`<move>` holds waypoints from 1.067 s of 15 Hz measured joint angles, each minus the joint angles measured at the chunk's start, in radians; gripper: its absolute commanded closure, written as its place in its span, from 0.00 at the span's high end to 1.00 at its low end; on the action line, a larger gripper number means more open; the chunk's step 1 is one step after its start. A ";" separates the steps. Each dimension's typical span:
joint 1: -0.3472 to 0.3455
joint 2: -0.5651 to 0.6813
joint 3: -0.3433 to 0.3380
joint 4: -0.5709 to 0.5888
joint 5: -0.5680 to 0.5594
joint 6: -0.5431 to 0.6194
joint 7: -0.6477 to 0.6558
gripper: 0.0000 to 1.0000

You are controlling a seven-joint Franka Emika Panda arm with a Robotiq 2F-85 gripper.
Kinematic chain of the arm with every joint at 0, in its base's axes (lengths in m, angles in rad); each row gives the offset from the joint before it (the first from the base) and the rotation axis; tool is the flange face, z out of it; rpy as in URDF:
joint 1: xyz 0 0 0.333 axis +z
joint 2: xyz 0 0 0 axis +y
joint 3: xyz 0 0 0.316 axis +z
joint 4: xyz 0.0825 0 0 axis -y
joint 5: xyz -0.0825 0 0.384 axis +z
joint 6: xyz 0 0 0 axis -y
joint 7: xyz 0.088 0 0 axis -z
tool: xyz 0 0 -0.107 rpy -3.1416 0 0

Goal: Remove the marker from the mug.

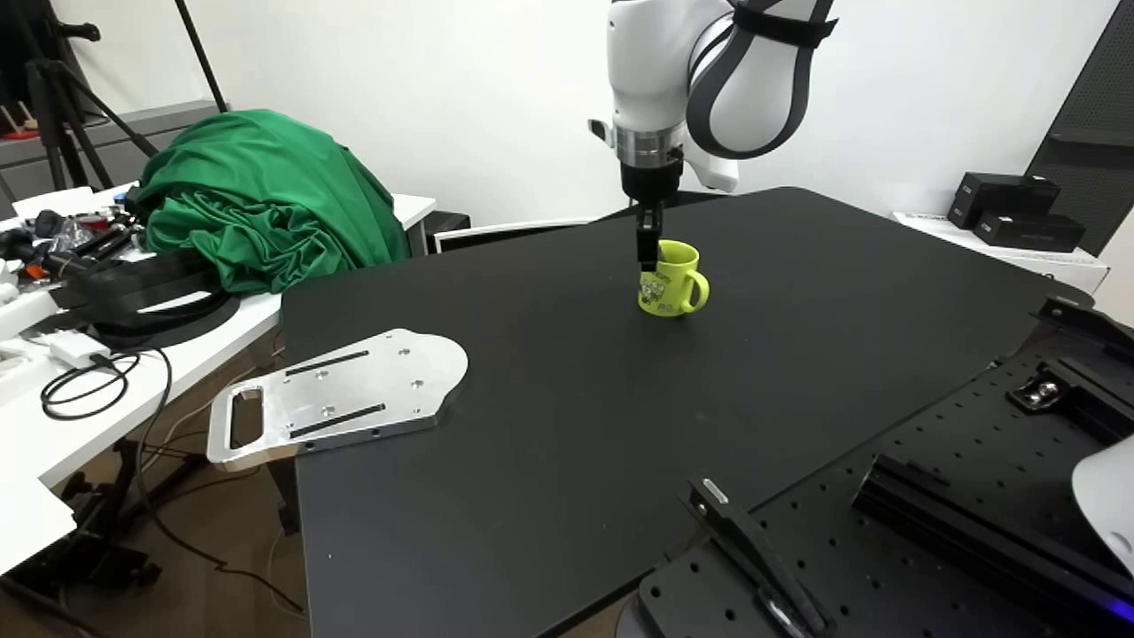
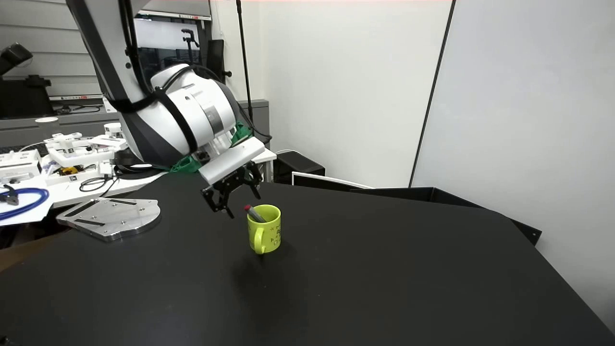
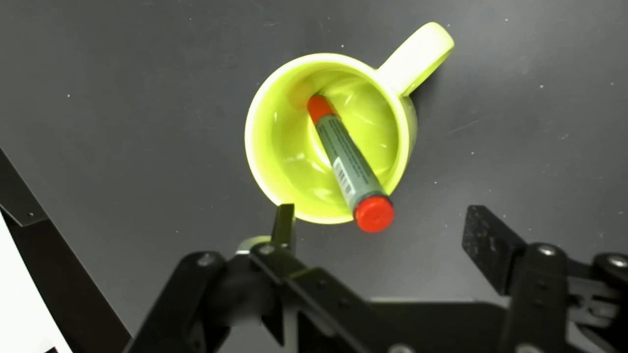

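Note:
The lime mug (image 1: 671,297) stands upright on the black table, and it also shows in an exterior view (image 2: 272,233) and the wrist view (image 3: 274,147). The marker (image 3: 351,159), grey-green with red ends, leans inside the mug. One red end rests low inside, and the other sticks out past the rim. It also shows in an exterior view (image 2: 254,214); elsewhere it is hidden behind a gripper finger. My gripper (image 3: 380,215) is open and empty, with the marker's upper end between its fingertips in the wrist view. It tilts toward the mug's rim in an exterior view (image 1: 648,261) (image 2: 244,207).
A silver metal plate (image 1: 354,390) lies at the table's edge, overhanging it. A green cloth (image 1: 266,195) covers things on a white side table. A perforated black base plate (image 1: 850,549) with rails adjoins the table (image 1: 532,496). White walls stand behind.

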 measured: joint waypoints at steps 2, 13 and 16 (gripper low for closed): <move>0.000 0.000 -0.003 0.000 0.000 0.006 0.001 0.42; 0.000 -0.003 -0.009 0.000 0.043 0.001 0.006 0.06; -0.003 -0.023 0.000 0.001 0.108 -0.036 0.001 0.06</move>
